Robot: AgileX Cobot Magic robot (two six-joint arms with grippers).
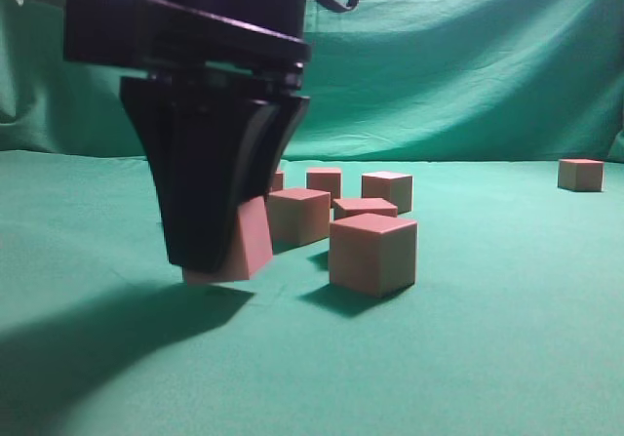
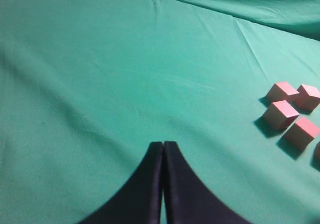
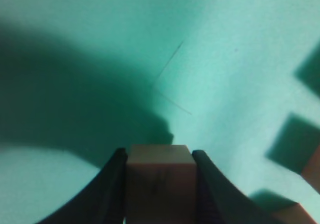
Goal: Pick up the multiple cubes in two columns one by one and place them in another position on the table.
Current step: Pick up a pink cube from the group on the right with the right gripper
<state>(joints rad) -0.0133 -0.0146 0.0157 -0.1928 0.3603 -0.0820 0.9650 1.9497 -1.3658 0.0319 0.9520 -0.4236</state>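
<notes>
Right black end effector (image 1: 219, 246) clamps one small reddish-pink cube (image 1: 244, 246), tilted, low over green cloth-covered table (image 1: 487, 358), apparently for set-down clear of remaining cubes (image 1: 372, 251). Left end effector (image 2: 163, 156) closed, empty, parked aside.

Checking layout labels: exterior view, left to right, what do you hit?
Black claw gripping a tilted reddish-pink cube → nearest reddish-pink cube standing on the green cloth table → lone pink cube far right. Cubes clustered behind overlap, so they are left out.
</notes>
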